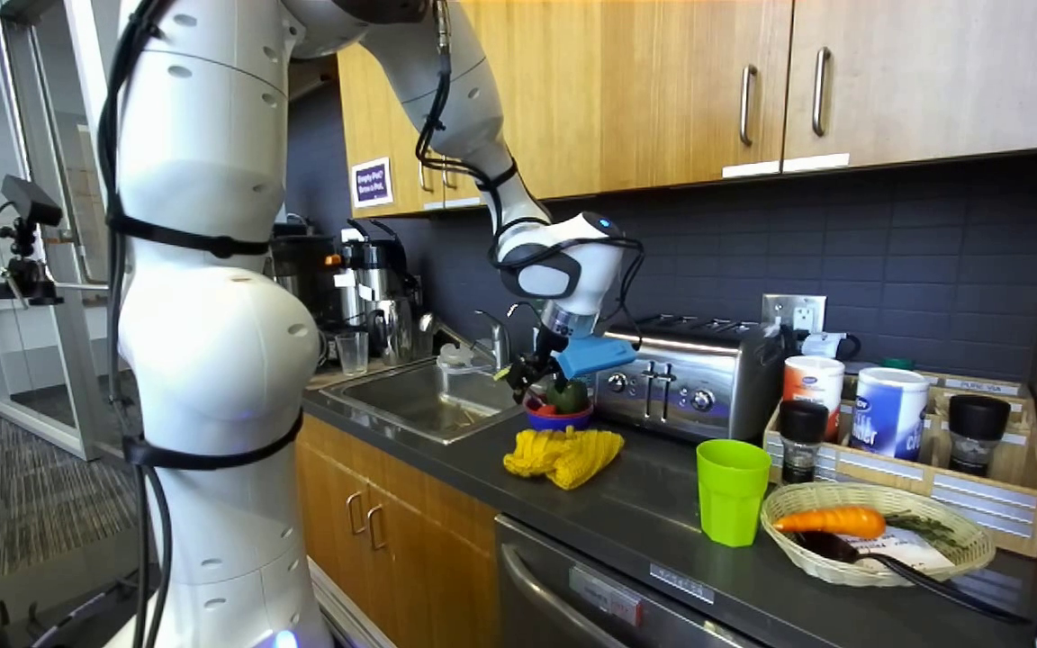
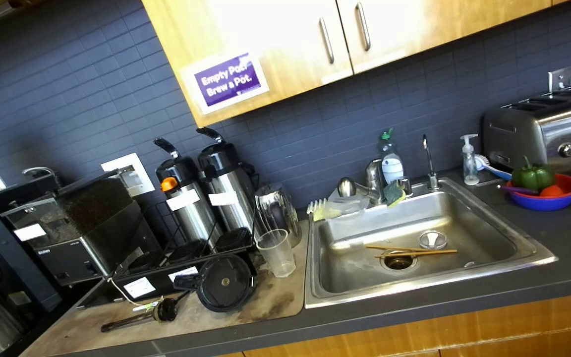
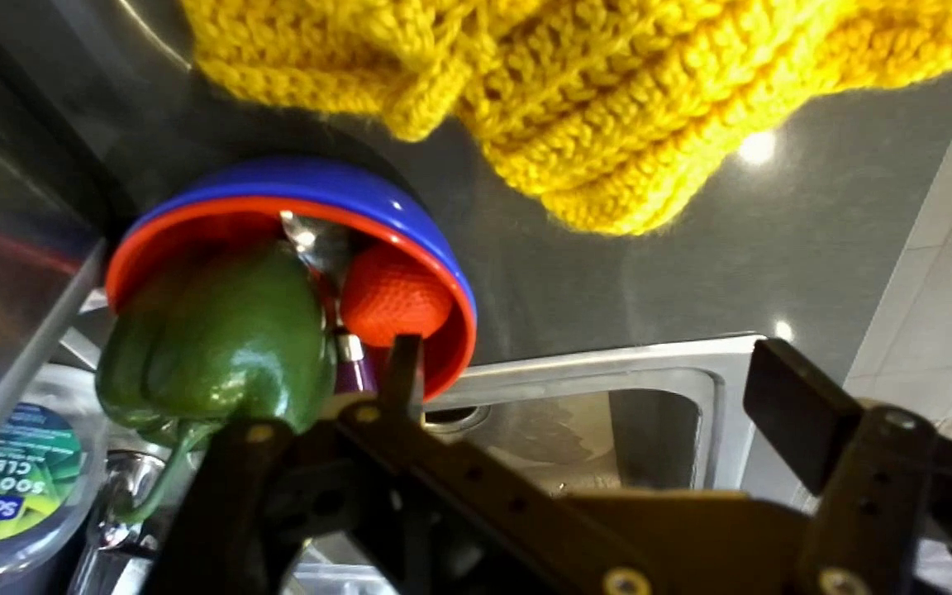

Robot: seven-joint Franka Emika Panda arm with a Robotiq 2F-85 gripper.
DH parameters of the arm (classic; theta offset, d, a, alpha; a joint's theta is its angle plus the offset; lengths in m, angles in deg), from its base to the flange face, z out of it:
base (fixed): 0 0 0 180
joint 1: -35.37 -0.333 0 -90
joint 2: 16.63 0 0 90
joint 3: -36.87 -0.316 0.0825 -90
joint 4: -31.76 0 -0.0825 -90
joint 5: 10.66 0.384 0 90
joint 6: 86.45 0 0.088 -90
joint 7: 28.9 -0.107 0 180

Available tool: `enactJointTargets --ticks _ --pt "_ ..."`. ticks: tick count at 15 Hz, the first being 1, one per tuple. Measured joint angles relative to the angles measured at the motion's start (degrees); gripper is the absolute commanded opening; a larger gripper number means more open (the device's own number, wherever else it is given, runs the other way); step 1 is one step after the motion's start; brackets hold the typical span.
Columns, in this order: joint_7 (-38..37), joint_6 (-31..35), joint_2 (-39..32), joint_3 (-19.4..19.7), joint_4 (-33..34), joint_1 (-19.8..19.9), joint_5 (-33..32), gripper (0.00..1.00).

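the gripper (image 3: 600, 384) stands wide; a low drift could knock the green bell pepper (image 3: 228, 339) from its red-lined blue bowl (image 3: 319, 182).

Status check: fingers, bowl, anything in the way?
Fingers open, holding nothing. Bowl close by, green pepper poking above its rim. Toaster alongside may crowd; yellow knit cloth lies apart.

Glaring near-white on cabinet doors (image 2: 278, 27), top of an exterior view.
Glinting brightly off countertop (image 3: 658, 289), right side of wrist view.
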Motion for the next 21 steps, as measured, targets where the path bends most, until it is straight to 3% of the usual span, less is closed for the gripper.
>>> enactJointTargets --ticks 7,21 --pt "5.0 0.0 -0.8 -1.2 0.5 -0.2 3.3 1.0" --pt "10.1 -0.2 -1.3 -2.5 2.4 -1.5 3.4 1.0"
